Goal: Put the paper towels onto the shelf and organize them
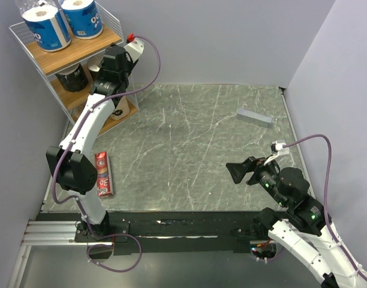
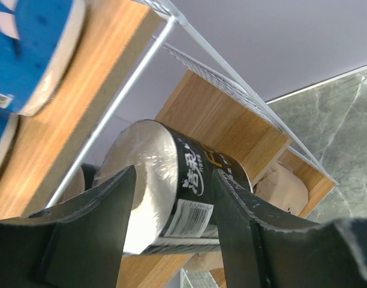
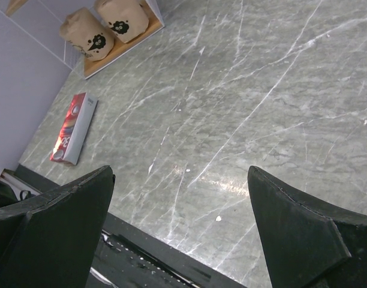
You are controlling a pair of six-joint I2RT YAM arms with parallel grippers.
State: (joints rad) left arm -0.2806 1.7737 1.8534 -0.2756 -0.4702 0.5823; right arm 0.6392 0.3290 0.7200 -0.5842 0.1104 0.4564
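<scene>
Two dark fingers of the left pincer (image 2: 173,177) stand one on each side of a black-wrapped roll (image 2: 195,174), close against its white end and its wrapper. Whether they press it or only stand beside it, I cannot tell. The roll is at the middle board of the shelf (image 2: 225,114), in the centre of the left wrist view.

To finish this step well, I think the roll should rest with its full weight on the board, next to the other black roll (image 1: 72,77), before the fingers spread. Then the arm should draw straight out, away from the white wires and the blue rolls (image 1: 47,25) on the top board. The tan rolls (image 3: 87,37) lie on the lowest board.

The right pincer (image 3: 180,171), lower right in the top view, is spread wide and empty above the surface (image 3: 243,90).
</scene>
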